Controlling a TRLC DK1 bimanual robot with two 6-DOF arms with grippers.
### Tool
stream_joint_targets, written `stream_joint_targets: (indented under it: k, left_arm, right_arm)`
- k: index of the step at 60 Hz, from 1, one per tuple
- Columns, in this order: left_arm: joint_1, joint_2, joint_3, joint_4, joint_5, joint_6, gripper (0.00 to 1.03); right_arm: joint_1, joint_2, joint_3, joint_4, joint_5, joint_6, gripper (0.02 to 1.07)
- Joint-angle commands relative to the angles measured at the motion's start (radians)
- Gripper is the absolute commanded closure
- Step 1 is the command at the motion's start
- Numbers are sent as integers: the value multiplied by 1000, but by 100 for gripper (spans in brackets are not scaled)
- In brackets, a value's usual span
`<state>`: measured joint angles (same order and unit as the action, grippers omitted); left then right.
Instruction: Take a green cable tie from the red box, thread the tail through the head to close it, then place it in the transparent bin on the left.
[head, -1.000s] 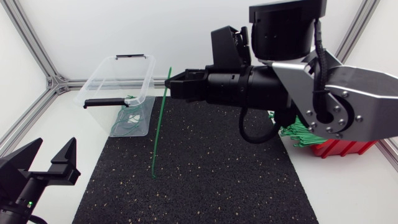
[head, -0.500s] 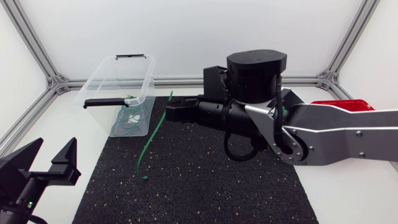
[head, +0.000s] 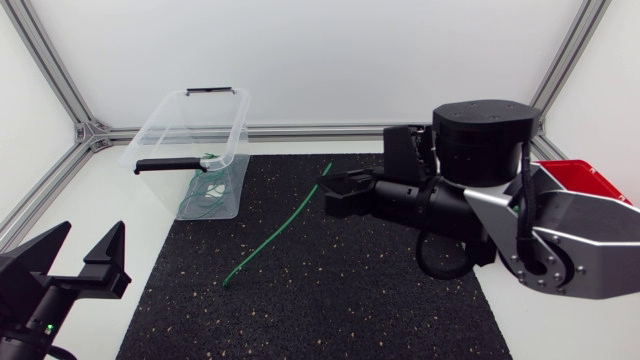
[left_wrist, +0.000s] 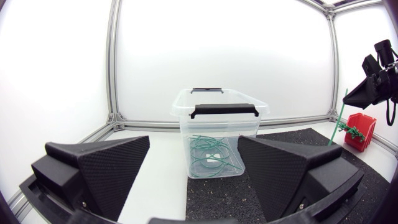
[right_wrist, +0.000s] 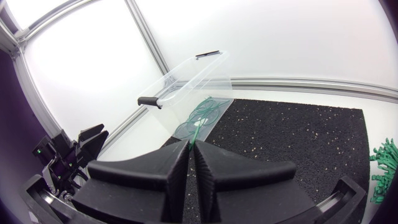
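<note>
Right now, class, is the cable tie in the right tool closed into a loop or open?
Open: the cable tie runs as one strand from the right tool down to the mat.

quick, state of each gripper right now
Left gripper: open, holding nothing.
Right gripper: closed on the green cable tie.

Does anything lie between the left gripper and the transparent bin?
Nothing. In the head view, only bare white table separates the left gripper from the transparent bin; the left wrist view agrees.
</note>
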<state>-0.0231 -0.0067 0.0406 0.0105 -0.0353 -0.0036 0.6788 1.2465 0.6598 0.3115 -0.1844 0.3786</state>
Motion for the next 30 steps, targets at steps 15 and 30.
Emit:
stream_joint_targets:
  k: [15,30]
  left_arm:
    - [-11,-3,-41,-14,-8,-15,4]
    - [-11,-3,-39,-14,-8,-15,4]
  right_arm:
    - [-10,-128,-157,-52,13,-115,71]
    - [-16,-208,-184,-170,46,-259,54]
